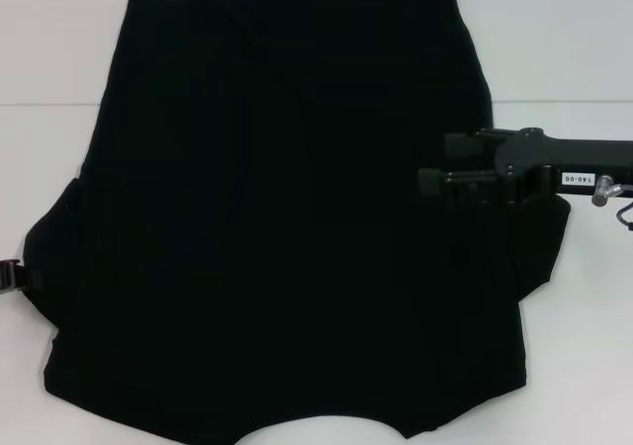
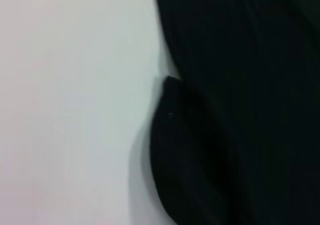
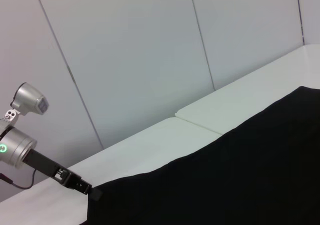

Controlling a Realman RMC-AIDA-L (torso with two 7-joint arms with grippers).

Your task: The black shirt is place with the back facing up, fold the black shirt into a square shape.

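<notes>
The black shirt [image 1: 287, 218] lies spread flat on the white table [image 1: 59, 69] and fills most of the head view. My right gripper [image 1: 435, 168] reaches in from the right, over the shirt's right side near the sleeve. It is open and holds nothing. My left gripper [image 1: 10, 272] shows only as a small tip at the shirt's left sleeve edge. The right wrist view shows that left gripper [image 3: 85, 189] far off, touching the edge of the shirt [image 3: 240, 175]. In the left wrist view, a rounded sleeve of the shirt [image 2: 240, 85] lies on the table [image 2: 75, 110].
Bare white table [image 3: 150, 150] runs around the shirt on the left, right and far sides, with a seam line across it. Grey wall panels [image 3: 130, 55] stand behind the table. The shirt's neck end reaches the bottom of the head view.
</notes>
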